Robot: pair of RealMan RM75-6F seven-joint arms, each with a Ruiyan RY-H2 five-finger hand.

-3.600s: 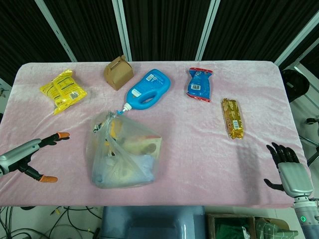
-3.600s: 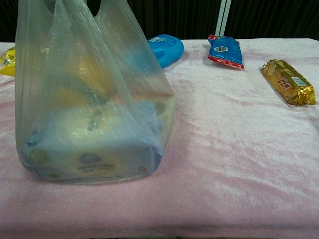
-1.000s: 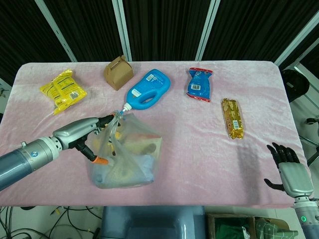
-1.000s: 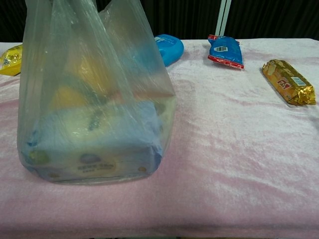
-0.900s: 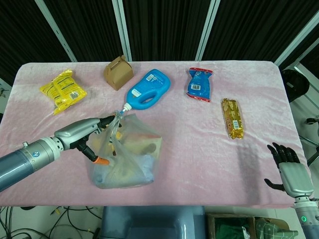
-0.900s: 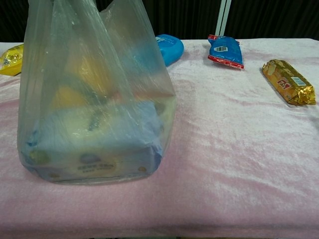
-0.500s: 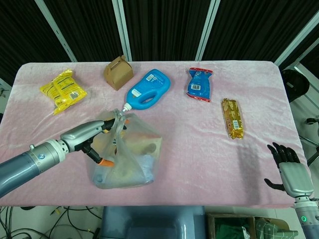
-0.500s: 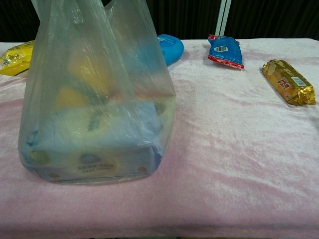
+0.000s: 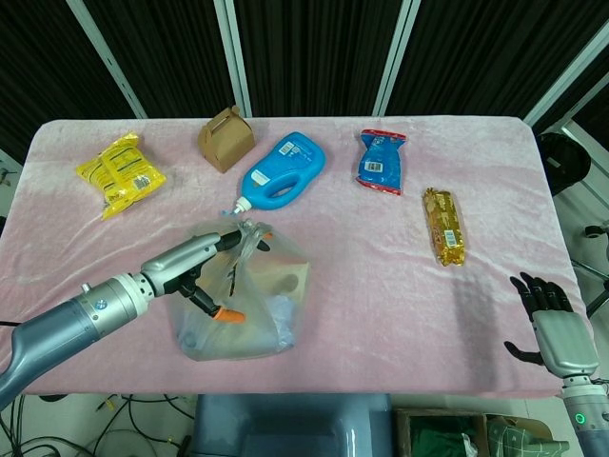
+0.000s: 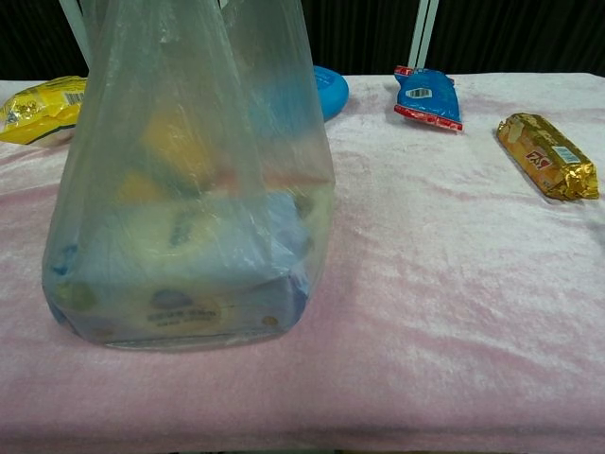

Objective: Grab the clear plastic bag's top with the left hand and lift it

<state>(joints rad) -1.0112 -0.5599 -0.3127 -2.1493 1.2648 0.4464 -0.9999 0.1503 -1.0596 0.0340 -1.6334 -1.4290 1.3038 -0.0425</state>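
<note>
The clear plastic bag [image 9: 271,309] stands on the pink table near the front edge, holding several packaged goods. In the chest view the bag [image 10: 189,208] fills the left half, its base on the cloth and its top narrowed. My left hand [image 9: 205,267] reaches in from the left. Its fingers touch the bag's gathered top [image 9: 249,233], while the orange-tipped thumb [image 9: 228,314] is spread well below them against the bag's side. I see no closed grasp. My right hand [image 9: 552,328] rests at the table's front right corner, fingers apart, holding nothing.
A blue detergent bottle [image 9: 283,171] lies just behind the bag. A brown box [image 9: 225,139] and a yellow packet [image 9: 120,173] sit at the back left. A blue snack packet [image 9: 382,160] and a gold bar [image 9: 444,226] lie to the right.
My left hand has travelled from the front left to the bag and pushed on rightward. The bag's top has shifted right with it. The right hand stayed still.
</note>
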